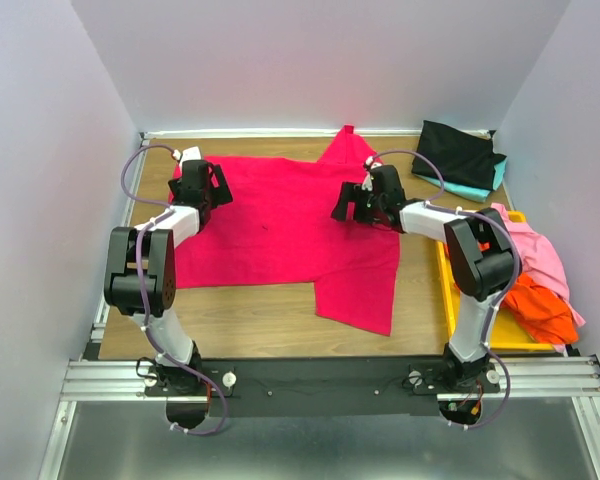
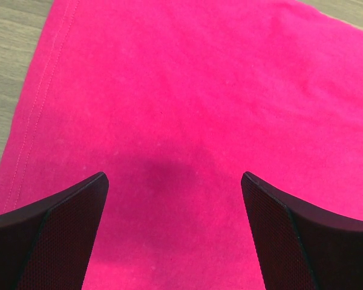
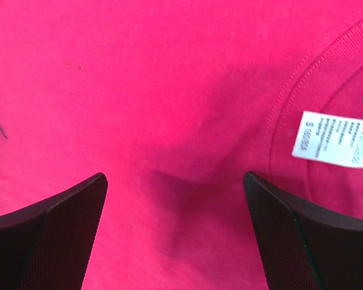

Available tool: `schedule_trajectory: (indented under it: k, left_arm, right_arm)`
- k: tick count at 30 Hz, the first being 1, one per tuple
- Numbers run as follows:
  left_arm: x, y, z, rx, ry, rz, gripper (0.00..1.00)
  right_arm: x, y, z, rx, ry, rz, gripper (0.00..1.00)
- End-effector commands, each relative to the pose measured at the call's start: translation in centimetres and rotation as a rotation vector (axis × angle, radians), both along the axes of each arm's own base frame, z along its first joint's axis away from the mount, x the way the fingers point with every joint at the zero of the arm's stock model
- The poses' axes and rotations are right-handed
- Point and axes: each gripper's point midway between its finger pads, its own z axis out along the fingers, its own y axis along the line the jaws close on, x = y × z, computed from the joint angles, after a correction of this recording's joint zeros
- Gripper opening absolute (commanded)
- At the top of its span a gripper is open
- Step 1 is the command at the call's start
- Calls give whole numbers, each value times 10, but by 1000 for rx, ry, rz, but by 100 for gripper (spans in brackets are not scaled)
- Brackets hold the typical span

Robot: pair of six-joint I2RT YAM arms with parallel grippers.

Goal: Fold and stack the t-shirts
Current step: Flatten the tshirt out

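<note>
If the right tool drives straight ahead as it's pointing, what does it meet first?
The right tool would likely meet the flat crimson-red fabric t-shirt, beside its small white neck label; gap unclear.

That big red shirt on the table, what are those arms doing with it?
Two robot arms are folding t-shirts. The large crimson t-shirt lies spread unfolded on the wooden table. The left gripper hangs open near a hemmed edge, the right gripper open near the white neck label; neither holds cloth. A folded black shirt sits on a teal shirt at the far right; a pink shirt and an orange shirt wait in the yellow plastic bin.
</note>
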Motion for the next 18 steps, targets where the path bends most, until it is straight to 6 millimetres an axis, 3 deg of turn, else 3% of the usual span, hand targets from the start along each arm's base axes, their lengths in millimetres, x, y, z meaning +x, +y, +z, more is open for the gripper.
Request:
schedule_trajectory:
  k: [1, 11, 18]
  left_arm:
    - [-4, 11, 9, 2, -18, 63, 98]
    - [-26, 34, -11, 59, 100, 207, 98]
    - [-46, 43, -8, 27, 87, 318, 98]
  right_arm:
    - [8, 9, -1, 46, 17, -1, 100]
    - [20, -4, -20, 124, 105, -45, 100]
    - [27, -27, -29, 145, 139, -108, 100]
